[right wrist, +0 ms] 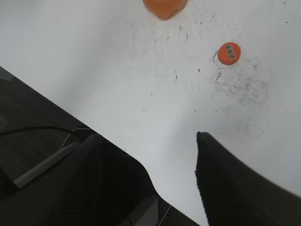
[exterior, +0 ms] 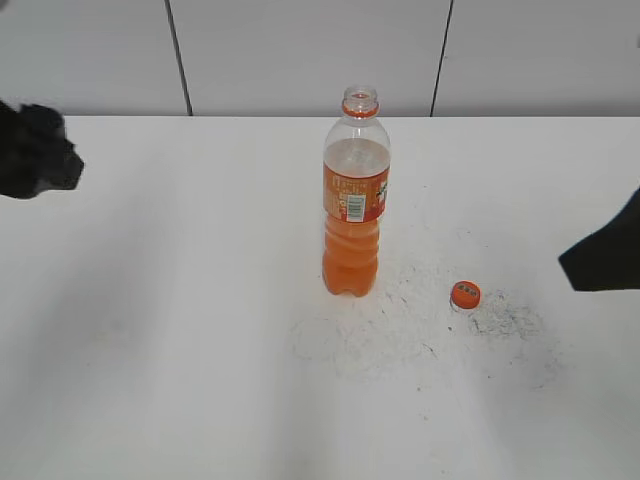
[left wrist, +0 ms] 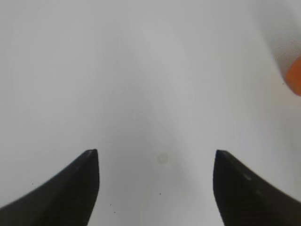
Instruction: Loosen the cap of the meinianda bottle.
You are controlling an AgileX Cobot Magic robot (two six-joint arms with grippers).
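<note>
The cap (exterior: 465, 294) lies off the bottle on the tabletop (exterior: 180, 330), ahead of the right end effector (right wrist: 160, 155) and apart from it, among dark scuff marks (right wrist: 244, 84). The meinianda bottle (exterior: 354, 195) stands upright with its mouth open, well away from both end effectors, between them in the exterior view. The left end effector (left wrist: 155, 162) hangs over bare tabletop, jaws spread and empty; the right one is spread too, holding nothing, at the tabletop's edge.
</note>
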